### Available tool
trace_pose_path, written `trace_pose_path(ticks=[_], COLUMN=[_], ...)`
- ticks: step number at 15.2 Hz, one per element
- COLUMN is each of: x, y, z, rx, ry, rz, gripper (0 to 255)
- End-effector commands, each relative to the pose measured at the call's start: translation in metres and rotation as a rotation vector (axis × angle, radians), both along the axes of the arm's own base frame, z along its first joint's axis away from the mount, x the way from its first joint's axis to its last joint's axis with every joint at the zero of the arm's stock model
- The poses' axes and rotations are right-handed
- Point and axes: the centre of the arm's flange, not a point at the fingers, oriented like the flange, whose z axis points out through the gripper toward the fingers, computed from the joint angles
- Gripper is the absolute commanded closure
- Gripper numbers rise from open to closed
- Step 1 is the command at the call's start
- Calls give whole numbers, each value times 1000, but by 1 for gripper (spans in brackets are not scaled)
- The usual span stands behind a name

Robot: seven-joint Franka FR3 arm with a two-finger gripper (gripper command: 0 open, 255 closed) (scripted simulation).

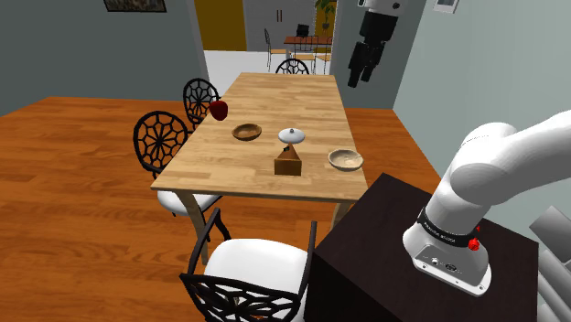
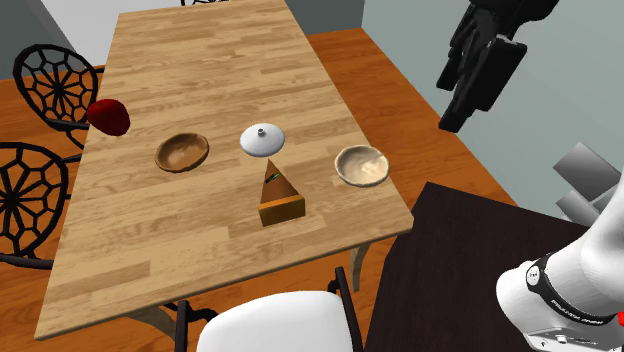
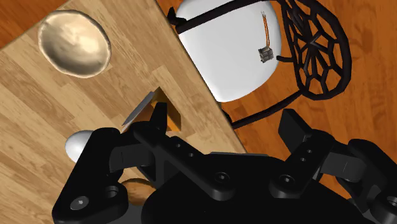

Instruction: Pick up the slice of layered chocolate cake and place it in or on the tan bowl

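Observation:
The wedge of layered chocolate cake [image 1: 288, 162] [image 2: 279, 197] stands on the wooden table [image 1: 274, 101] near its front edge. The tan bowl [image 1: 346, 160] [image 2: 361, 165] sits beside it, toward the shoulder view's right. My black gripper [image 1: 356, 77] [image 2: 452, 102] hangs high above the table's right side, well clear of both. In the wrist view its fingers [image 3: 153, 135] stand apart with nothing between them. The cake slice [image 3: 153, 111] shows just past the left finger, and the tan bowl [image 3: 73, 43] lies farther off.
A brown wooden bowl [image 1: 247, 132] [image 2: 183, 152], a white knobbed lid [image 1: 292, 136] [image 2: 263, 139] and a dark red fruit [image 1: 219, 110] [image 2: 108, 116] also sit on the table. Black wire chairs [image 1: 163, 142] line its left side. A white-cushioned chair [image 1: 252, 265] stands at the front, beside the dark stand [image 1: 384, 238].

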Motion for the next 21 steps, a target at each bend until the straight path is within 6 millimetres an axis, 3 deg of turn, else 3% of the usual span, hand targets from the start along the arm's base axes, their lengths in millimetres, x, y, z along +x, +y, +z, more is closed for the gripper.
trace_pose_path(ticks=[1,21], x=[0,202], y=[0,-41], z=[0,-183], rx=[0,-32], ry=[0,126], rz=[0,-84], gripper=[0,0])
